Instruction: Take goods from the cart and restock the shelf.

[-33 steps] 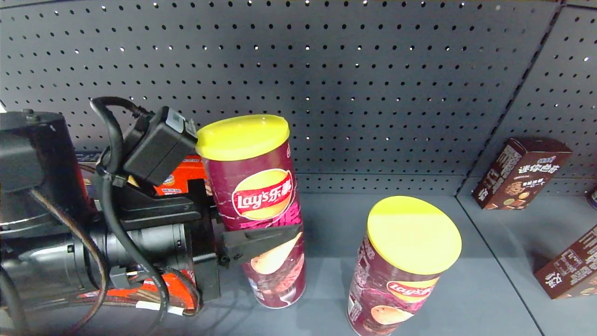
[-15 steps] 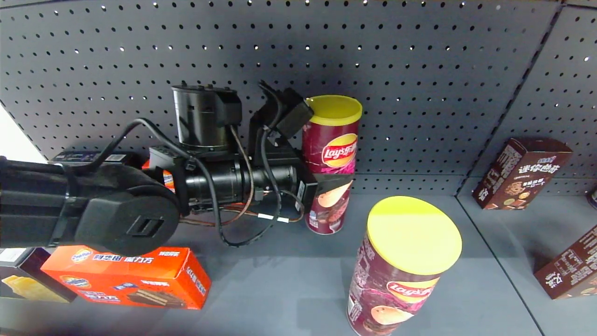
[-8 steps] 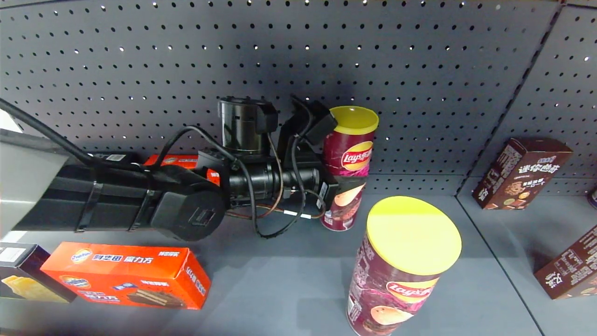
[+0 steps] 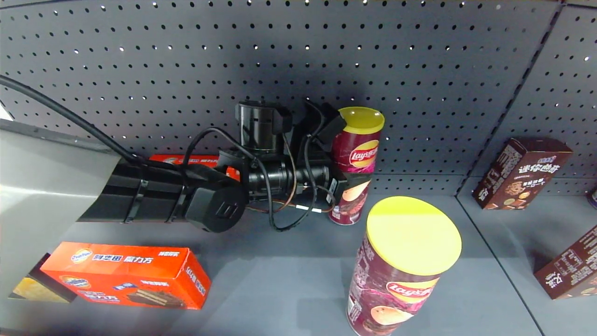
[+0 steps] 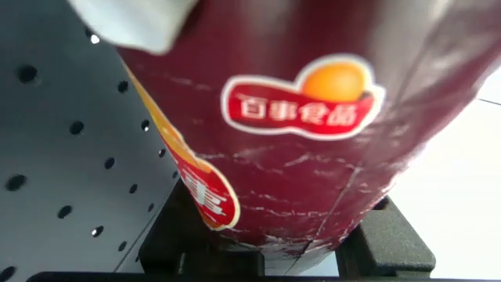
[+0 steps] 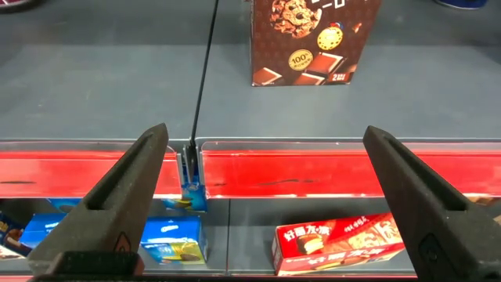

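A maroon chip can with a yellow lid (image 4: 355, 163) stands upright on the grey shelf (image 4: 289, 275), close against the pegboard back. My left gripper (image 4: 347, 183) is shut on the can's lower half, its arm stretching in from the left. Up close, the can's maroon side (image 5: 313, 149) sits between the black fingers (image 5: 391, 243). A second, identical chip can (image 4: 401, 270) stands nearer the shelf's front, right of centre. My right gripper (image 6: 270, 196) is open, in front of a lower shelf with a red price rail (image 6: 313, 176).
An orange biscuit box (image 4: 126, 275) lies at the front left, another orange box (image 4: 186, 161) behind the arm. Brown chocolate boxes (image 4: 520, 172) (image 4: 569, 268) sit in the right bay past the divider. A brown cookie box (image 6: 313, 39) stands on the upper shelf.
My left arm has carried the chip can away from the shelf's front towards the pegboard and to the right, and the can now stands on the shelf at the back.
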